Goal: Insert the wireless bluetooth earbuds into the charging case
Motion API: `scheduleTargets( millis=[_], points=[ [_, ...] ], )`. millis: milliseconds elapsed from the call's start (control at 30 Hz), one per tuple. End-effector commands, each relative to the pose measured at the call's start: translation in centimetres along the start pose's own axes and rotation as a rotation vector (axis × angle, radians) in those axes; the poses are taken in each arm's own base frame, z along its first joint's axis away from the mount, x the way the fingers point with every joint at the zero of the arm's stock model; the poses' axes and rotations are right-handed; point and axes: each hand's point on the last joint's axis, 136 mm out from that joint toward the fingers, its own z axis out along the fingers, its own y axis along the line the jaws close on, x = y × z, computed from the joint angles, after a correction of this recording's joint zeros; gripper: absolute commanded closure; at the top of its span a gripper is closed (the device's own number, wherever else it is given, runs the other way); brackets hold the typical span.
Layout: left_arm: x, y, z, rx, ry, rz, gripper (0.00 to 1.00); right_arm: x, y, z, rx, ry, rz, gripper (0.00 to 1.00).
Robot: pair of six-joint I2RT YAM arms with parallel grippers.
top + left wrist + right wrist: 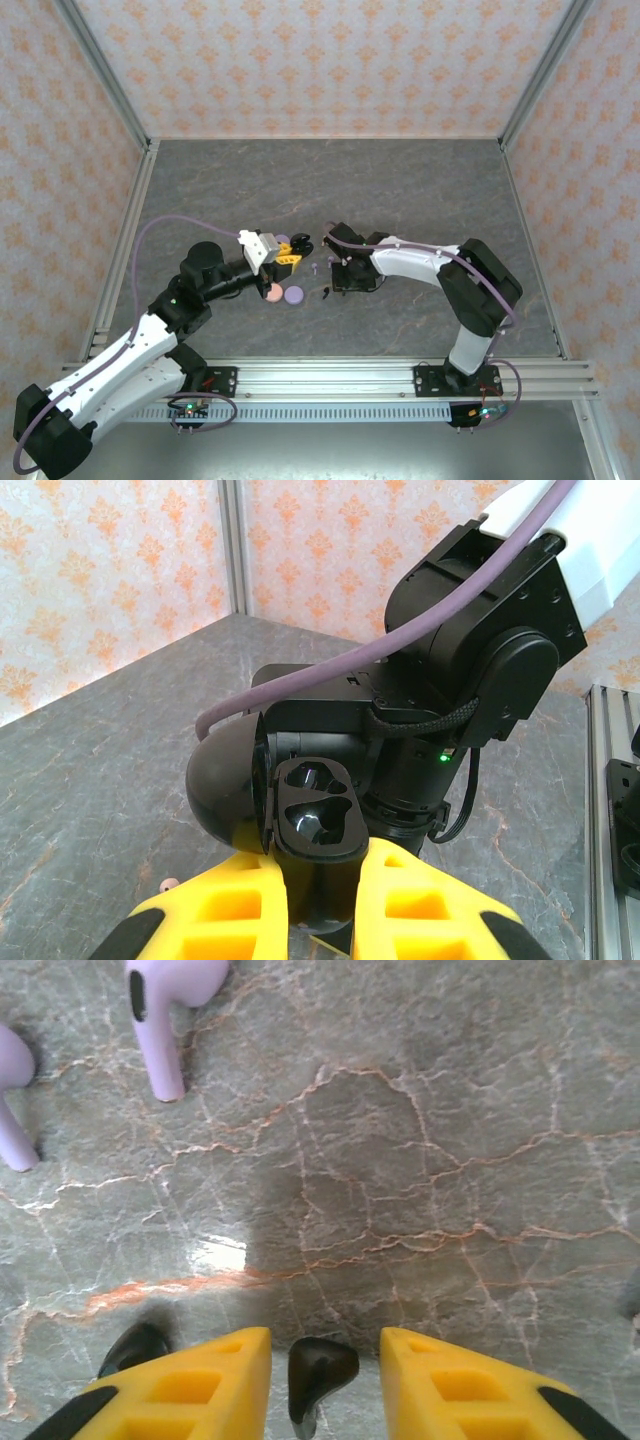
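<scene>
Risking a squirt-out: the black earbud [320, 1380] is small, glossy and rounded, so pads meeting it off-square could end up flicking it across the table [420, 1160] rather than lifting it. A skewed pinch would also be leaving the stem wrongly angled for the charging case [300, 842], whose two sockets [322, 820] are standing empty under an open lid [225, 785]. A second dark piece [135, 1348], probably the partner earbud, is lying just beside the outer face of one yellow finger [200, 1390] and could be getting nudged.

Right gripper [325, 1345]: jaws standing apart, straddling the black earbud with a thin gap on each side; touching nothing, so far as shows.

Left gripper [322, 868]: jaws pressing onto the charging case, pinching its body from both sides, sockets facing the wrist camera.

Location, from the charging case in the overhead view: black earbud lying to its right, under the right gripper; two purple earbuds [165, 1020] also to its right; pink disc [272, 293] and purple disc [293, 295] sitting just nearer the arm bases.
</scene>
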Motion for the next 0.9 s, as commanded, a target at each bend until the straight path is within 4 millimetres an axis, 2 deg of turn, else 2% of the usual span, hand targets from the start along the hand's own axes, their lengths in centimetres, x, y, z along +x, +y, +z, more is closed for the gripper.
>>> scheduleTargets(
  millis=[0,167,267,333,433,633,867],
  points=[
    [0.1,0.1,0.0,-0.013,0.002,0.015,1.0,-0.2,0.1,0.5,0.018,0.001,-0.002,0.71],
    [0.1,0.2,0.0,-0.015,0.003,0.014,1.0,-0.3,0.2,0.4,0.013,-0.007,-0.005,0.78],
    [0.0,0.2,0.0,-0.016,0.002,0.013,1.0,-0.6,0.3,-0.1,0.005,-0.028,-0.008,0.79],
    [-0.1,0.1,0.0,-0.015,-0.005,0.01,1.0,-1.0,0.3,-0.8,0.0,-0.061,-0.013,0.79],
    [-0.3,0.0,0.0,-0.009,-0.015,0.005,1.0,-2.1,0.6,-3.2,-0.021,-0.146,-0.035,0.79],
    [-0.9,0.0,0.1,0.0,-0.034,0.01,1.0,-4.4,1.3,-10.9,-0.104,-0.383,-0.071,0.79],
    [-2.6,-0.1,0.6,0.022,-0.071,0.031,1.0,-5.9,4.7,-22.9,-0.412,-0.694,-0.091,0.79]
  ],
)
